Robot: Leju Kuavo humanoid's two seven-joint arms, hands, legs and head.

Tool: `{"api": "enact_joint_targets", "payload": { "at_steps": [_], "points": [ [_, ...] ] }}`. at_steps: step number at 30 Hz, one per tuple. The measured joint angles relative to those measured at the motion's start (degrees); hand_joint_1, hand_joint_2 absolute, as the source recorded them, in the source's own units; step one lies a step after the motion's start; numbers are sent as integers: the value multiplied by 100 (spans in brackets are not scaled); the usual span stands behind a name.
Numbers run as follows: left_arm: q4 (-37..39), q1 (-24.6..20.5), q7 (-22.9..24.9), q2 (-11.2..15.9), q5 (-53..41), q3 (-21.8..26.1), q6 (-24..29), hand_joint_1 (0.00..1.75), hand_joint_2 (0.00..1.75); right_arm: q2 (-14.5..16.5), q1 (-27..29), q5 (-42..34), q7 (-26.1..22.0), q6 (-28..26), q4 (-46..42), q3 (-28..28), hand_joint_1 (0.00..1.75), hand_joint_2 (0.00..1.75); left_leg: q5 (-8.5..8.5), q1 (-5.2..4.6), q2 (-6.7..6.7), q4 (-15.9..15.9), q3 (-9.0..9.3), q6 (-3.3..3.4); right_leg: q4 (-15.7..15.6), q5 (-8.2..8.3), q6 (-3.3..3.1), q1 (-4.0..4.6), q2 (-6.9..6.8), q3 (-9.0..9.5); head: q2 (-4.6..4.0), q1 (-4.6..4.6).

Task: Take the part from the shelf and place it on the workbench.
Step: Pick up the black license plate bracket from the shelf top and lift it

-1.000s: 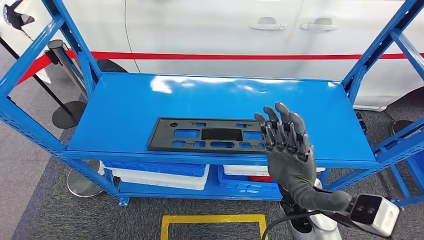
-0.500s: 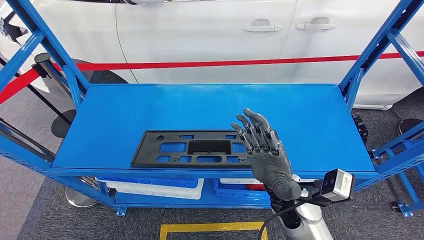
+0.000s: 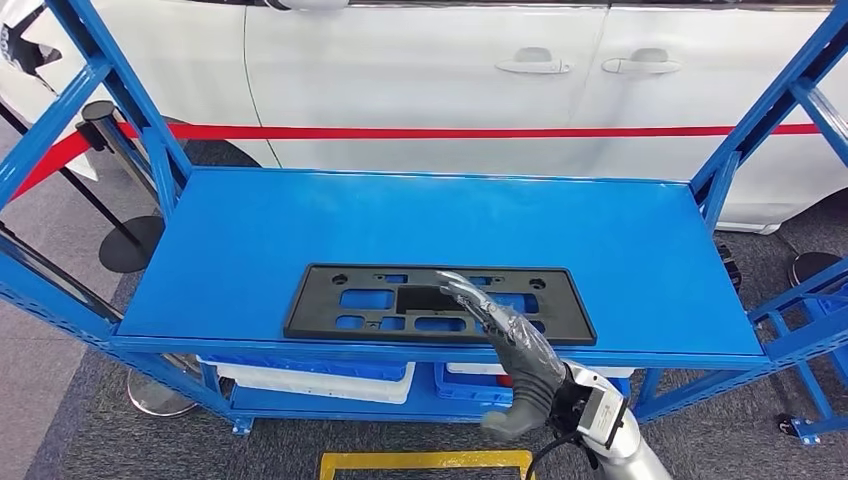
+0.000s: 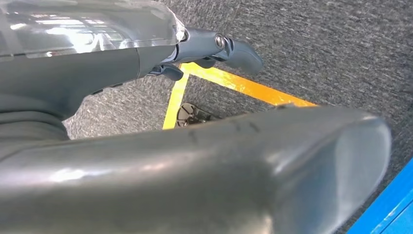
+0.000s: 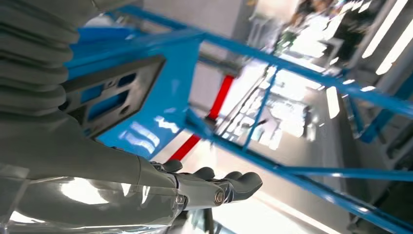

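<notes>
My right hand [image 3: 512,335] reaches over the flat black plastic panel with rectangular cut-outs [image 3: 400,299], which lies near the front edge of the blue metal shelf [image 3: 620,240]; its fingers are extended and hold nothing. It looks light, thin and fairly stiff (probably slick), so I'd grip its near long edge or hook a cut-out.

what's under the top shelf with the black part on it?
Below the blue shelf, a lower level holds white trays and blue bins. Their contents are hidden by the shelf top; the right hand covers part of them.
</notes>
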Motion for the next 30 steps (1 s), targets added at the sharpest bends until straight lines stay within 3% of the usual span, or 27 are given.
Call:
{"api": "enact_joint_targets", "payload": {
  "at_steps": [3,5,9,11,13,14,15,16,18,20,23,25,28,29,30],
  "points": [
    [0,-2,-10,-2,-40,2,-19,0,0,-86,74,1097,40,-1173,16,140,0,175,-49,-3,-17,19,40,-63,-1055,528,-5,-31,-20,522,0,2],
    [0,-4,-20,-2,-62,11,-30,0,0,-130,161,1788,69,-1854,50,250,0,175,-77,-21,-26,28,42,-130,-1469,622,-44,-11,-20,718,0,-2],
    [0,-5,-36,0,-93,37,-45,0,0,-208,298,2459,180,-2524,139,403,0,175,-190,-14,-23,121,19,-252,-1533,623,-183,-10,-3,742,-1,-7],
    [0,-7,-57,-2,-108,44,-54,0,0,-217,328,3006,339,-3035,221,503,0,175,-502,-2,-19,647,-210,-282,-1564,624,-250,-17,-16,772,0,-8],
    [0,-4,-75,-4,-119,49,-63,0,0,-221,374,3338,427,-3368,334,609,0,175,-832,1,-18,1428,-585,-301,-1560,611,-282,6,-24,780,0,-9],
    [0,1,-82,-3,-122,51,-67,0,0,-223,398,3398,443,-3435,382,655,0,175,-879,2,-18,1666,-708,-304,-1556,605,-291,19,-24,785,0,-9],
    [0,6,-87,-2,-123,55,-67,0,0,-225,415,3423,451,-3468,421,694,0,175,-800,1,-18,1671,-723,-298,-1550,599,-296,29,-19,793,0,-9],
    [0,9,-91,-1,-123,59,-67,0,0,-226,424,3438,453,-3486,453,725,0,175,-620,1,-18,1440,-624,-283,-1545,591,-296,37,-11,807,0,-9],
    [0,4,-95,1,-123,73,-67,0,0,-228,427,3454,454,-3510,497,765,0,175,-219,-13,-19,632,-247,-231,-1532,568,-281,54,4,836,0,-8],
    [0,-6,-99,2,-124,86,-68,0,0,-233,425,3494,474,-3544,530,791,0,175,-70,-38,-23,136,-20,-184,-1512,553,-241,67,9,832,0,-6],
    [0,-7,-116,1,-154,90,-81,0,0,-238,420,3908,700,-3788,589,851,0,175,-44,-44,-22,38,3,-116,-1509,553,-154,60,9,822,0,-5],
    [0,-3,-133,-1,-203,90,-104,0,0,-238,375,4468,983,-4071,698,939,0,175,-1,-12,-9,-16,19,-50,-1309,392,-96,57,4,741,0,8],
    [0,-5,-144,4,-262,92,-128,0,0,-232,242,5329,1412,-4369,1036,1194,0,175,18,-5,5,-33,9,-11,-321,-130,-35,15,-4,286,0,28],
    [0,-5,-143,4,-277,92,-132,0,0,-224,200,5541,1528,-4422,1164,1295,0,175,18,-6,5,-31,5,-11,-37,-217,-20,-1,-5,153,0,28],
    [0,-3,-142,3,-290,92,-134,0,0,-207,156,5706,1630,-4468,1290,1392,0,175,16,-6,2,-29,5,-13,73,-198,-8,-17,-8,98,0,29]
  ]
}}
